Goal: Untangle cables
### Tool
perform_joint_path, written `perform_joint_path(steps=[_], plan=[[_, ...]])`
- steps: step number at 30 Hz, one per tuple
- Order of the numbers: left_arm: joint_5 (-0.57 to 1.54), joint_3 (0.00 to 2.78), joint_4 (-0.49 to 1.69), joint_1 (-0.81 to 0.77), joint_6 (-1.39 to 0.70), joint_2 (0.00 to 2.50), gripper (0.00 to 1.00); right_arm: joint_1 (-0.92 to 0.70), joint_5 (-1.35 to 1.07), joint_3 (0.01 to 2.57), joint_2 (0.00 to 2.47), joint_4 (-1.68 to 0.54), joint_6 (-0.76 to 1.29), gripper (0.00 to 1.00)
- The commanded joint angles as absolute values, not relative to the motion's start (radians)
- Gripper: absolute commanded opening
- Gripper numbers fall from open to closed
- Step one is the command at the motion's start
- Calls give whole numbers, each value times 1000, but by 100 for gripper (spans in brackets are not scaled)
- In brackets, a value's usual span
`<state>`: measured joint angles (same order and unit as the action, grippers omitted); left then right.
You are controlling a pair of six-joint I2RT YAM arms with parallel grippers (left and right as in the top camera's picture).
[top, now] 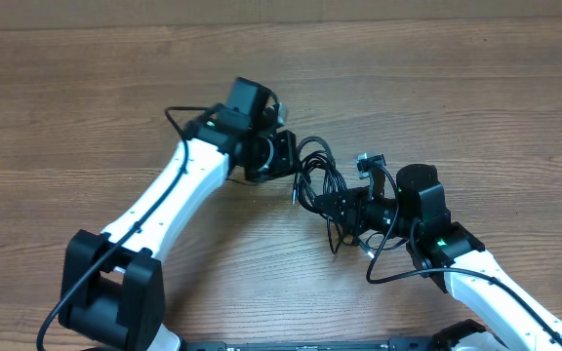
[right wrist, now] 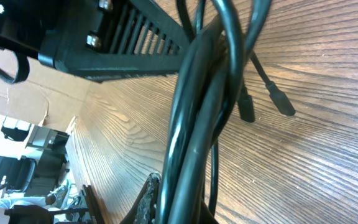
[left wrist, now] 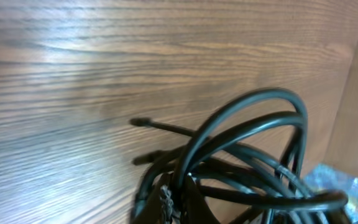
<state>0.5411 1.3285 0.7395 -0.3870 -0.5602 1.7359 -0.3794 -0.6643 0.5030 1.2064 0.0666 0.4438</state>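
The cables (top: pixel 317 175) are thin black cords looped in one bundle between my two grippers at the table's middle. My left gripper (top: pixel 289 154) is shut on the bundle's left side; in the left wrist view the loops (left wrist: pixel 253 155) arch up from its fingers (left wrist: pixel 176 202). My right gripper (top: pixel 332 205) is shut on the bundle's lower right; in the right wrist view several strands (right wrist: pixel 204 106) run up from its fingers (right wrist: pixel 179 208). Two small plug ends (right wrist: pixel 263 99) hang just above the wood. The left arm's housing (right wrist: pixel 104 37) is close above.
The wooden table (top: pixel 476 88) lies all round. Thicker black wires (top: pixel 179 122) run along both arms. A small connector end (top: pixel 371 162) sits by the right wrist. A black rail (top: pixel 301 344) lines the near edge.
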Motion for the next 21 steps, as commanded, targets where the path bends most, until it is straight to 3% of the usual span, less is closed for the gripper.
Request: perform_joint_path(steps=[1,5,7,14,18,21], plan=[[459,1370,809,-309,-336,1745,4,-385,-700,512,1196,62,442,4],[268,1370,926,-301,-340,1745,5,-385,-702,512,1196,65,512,4],[256,1370,945,-302,-348,1745,15,-385,-705,512,1196,66,532,4],[47,1430,1034,-263,-389,1744,25,-356,-700,512,1196,171,776,4],[146,1528,1140,-216,-405,1744,22,-319,-676,512,1196,185,896,4],[271,1583,1195,-207,-398,1744,29,-293,-663,512,1196,186,979,4]])
